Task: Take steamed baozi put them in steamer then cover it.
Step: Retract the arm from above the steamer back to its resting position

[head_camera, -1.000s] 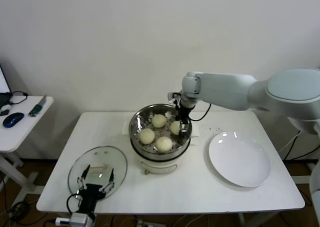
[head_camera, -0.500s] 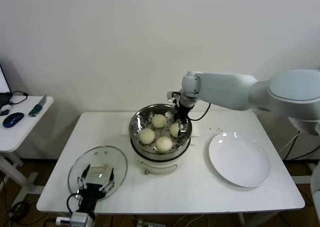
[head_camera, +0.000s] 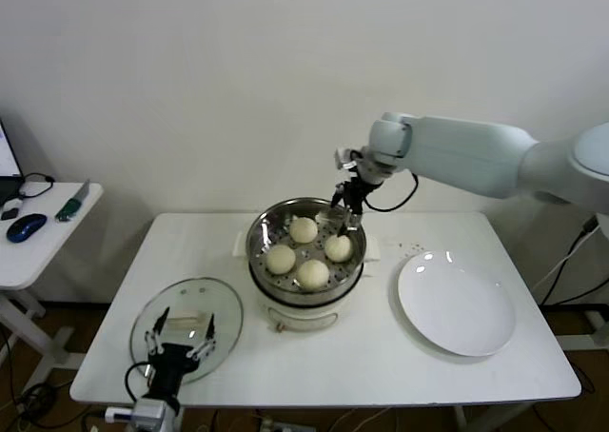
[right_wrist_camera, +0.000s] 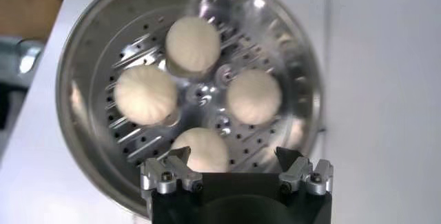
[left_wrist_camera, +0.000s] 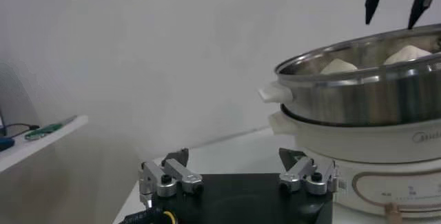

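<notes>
Though partly tool-hidden (right_wrist_camera: 236, 177), four baozi (right_wrist_camera: 192, 43) in steamer (right_wrist_camera: 89, 67).

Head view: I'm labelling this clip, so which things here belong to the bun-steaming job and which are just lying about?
Job:
- four steamed baozi, all in the steamer
- cover, on the table by the open left gripper
- right gripper, open above the steamer

Lying about:
- white plate
- mouse on side table

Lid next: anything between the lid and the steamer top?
Only the right gripper, open and empty, above the steamer rim over the four baozi. The cover lies on the table by the open left gripper.
</notes>
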